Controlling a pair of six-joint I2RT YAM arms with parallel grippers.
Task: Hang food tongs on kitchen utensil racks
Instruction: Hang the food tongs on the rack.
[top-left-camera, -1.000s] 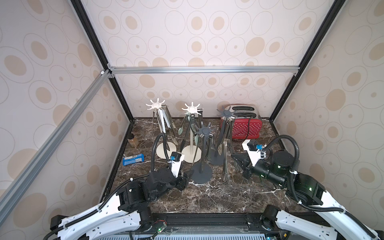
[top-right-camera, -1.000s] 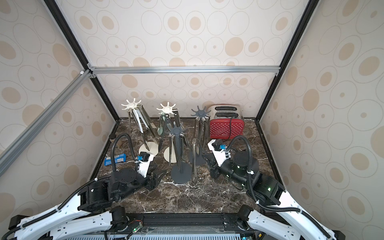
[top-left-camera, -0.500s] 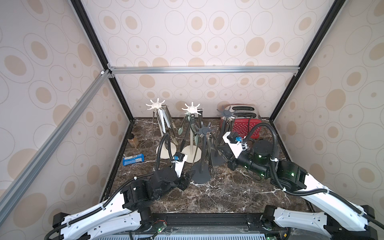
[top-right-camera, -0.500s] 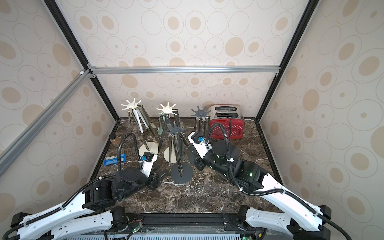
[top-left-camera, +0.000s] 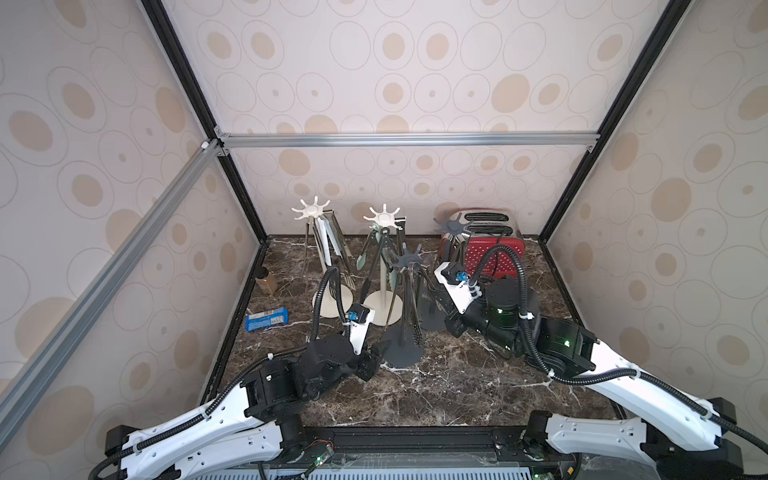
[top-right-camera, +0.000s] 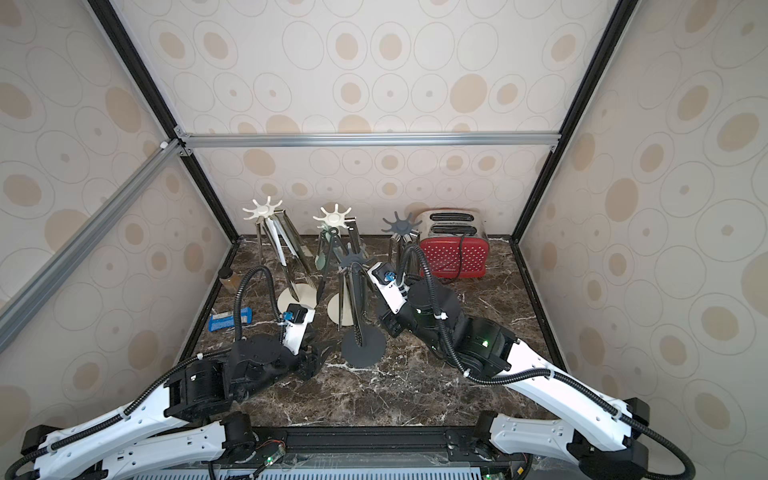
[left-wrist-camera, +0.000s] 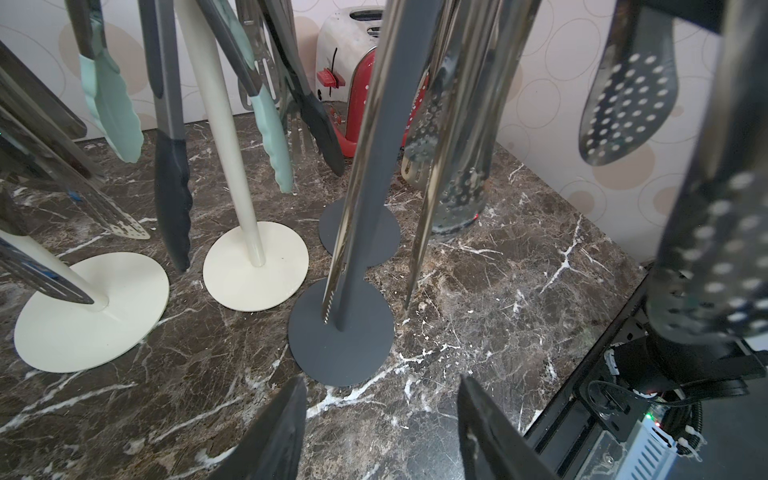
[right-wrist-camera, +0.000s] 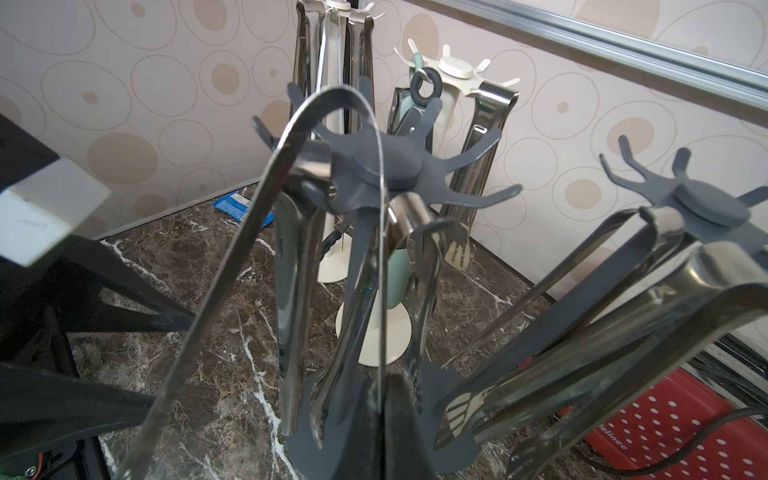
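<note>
Here, right gripper (right-wrist-camera: 380, 386): clenched on a thin arm of the steel tongs (right-wrist-camera: 252, 216).
Steel tongs: smooth bent strip, arched at the dark grey rack (right-wrist-camera: 390, 166), by its star-shaped crown.
Left gripper (left-wrist-camera: 380, 386): released, empty, above the veined marble table (left-wrist-camera: 498, 270).

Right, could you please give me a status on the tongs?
Left tool open, empty, low beside the near grey rack. Right tool shut on steel tongs, bend up at that rack's crown, seating unclear. Hung tongs crowd the hooks.

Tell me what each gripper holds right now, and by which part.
Right gripper: shut on thin steel tongs, gripping one arm low down, its bend up at the crown of the dark rack. Left gripper: jaws open, empty.
</note>
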